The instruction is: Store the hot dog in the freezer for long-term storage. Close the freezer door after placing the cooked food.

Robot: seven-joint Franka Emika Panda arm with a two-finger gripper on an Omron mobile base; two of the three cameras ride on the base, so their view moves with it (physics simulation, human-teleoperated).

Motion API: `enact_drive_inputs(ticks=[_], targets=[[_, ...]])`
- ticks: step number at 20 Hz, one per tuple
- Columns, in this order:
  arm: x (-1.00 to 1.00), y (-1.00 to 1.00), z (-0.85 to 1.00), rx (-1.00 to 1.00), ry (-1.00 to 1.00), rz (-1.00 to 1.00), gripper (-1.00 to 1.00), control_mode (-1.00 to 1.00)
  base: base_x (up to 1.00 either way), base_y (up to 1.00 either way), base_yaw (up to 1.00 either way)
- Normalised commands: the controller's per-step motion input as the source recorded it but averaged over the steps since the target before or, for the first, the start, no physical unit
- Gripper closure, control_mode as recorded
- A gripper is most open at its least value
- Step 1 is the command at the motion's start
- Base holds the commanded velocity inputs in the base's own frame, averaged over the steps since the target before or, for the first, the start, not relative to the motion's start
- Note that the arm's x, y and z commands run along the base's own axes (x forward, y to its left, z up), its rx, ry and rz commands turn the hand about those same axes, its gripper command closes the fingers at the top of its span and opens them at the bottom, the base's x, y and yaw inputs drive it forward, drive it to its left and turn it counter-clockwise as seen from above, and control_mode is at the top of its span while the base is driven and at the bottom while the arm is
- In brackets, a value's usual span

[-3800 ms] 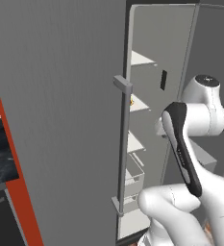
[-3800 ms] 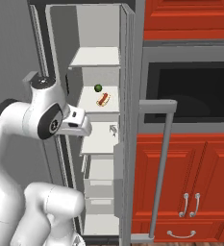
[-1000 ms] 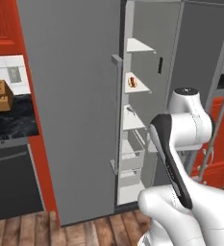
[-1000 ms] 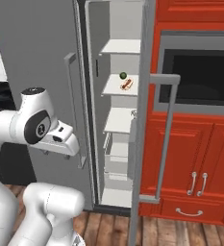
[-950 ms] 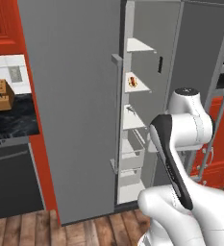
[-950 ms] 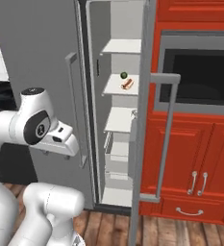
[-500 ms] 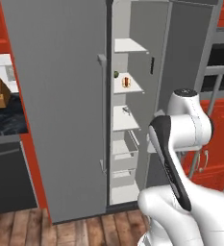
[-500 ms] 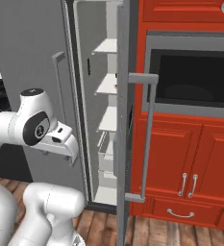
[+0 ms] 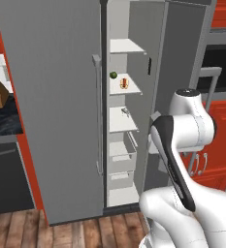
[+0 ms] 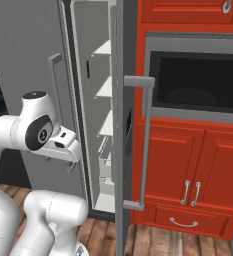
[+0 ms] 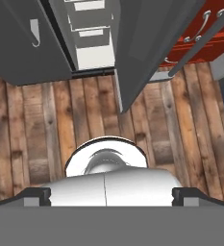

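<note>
Hot dog (image 9: 124,83) shelved beside green ball (image 9: 113,75); freezer door (image 10: 119,130) ajar.

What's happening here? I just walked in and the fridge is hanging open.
The hot dog already lies on a freezer shelf, beside a small green item. The freezer door stands wide open, so closing it remains. The robot arm is folded back in front of the fridge, its gripper holding nothing and touching nothing.
</note>
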Motion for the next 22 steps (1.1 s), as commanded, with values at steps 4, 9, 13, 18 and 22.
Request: enact_drive_inputs(ticks=[4, 9, 13, 18, 22], targets=[[0.0, 0.0, 0.0, 0.0, 0.0, 0.0, -1.0, 1.0, 0.0, 0.0, 0.0], [0.0, 0.0, 0.0, 0.0, 0.0, 0.0, -1.0, 1.0, 0.0, 0.0, 0.0], [0.0, 0.0, 0.0, 0.0, 0.0, 0.0, -1.0, 1.0, 0.0, 0.0, 0.0], [0.08, -0.12, 0.0, 0.01, -0.03, 0.03, -1.0, -1.0, 0.0, 0.0, 0.0], [0.13, -0.84, 0.0, 0.16, -0.17, 0.07, -1.0, -1.0, 0.0, 0.0, 0.0]])
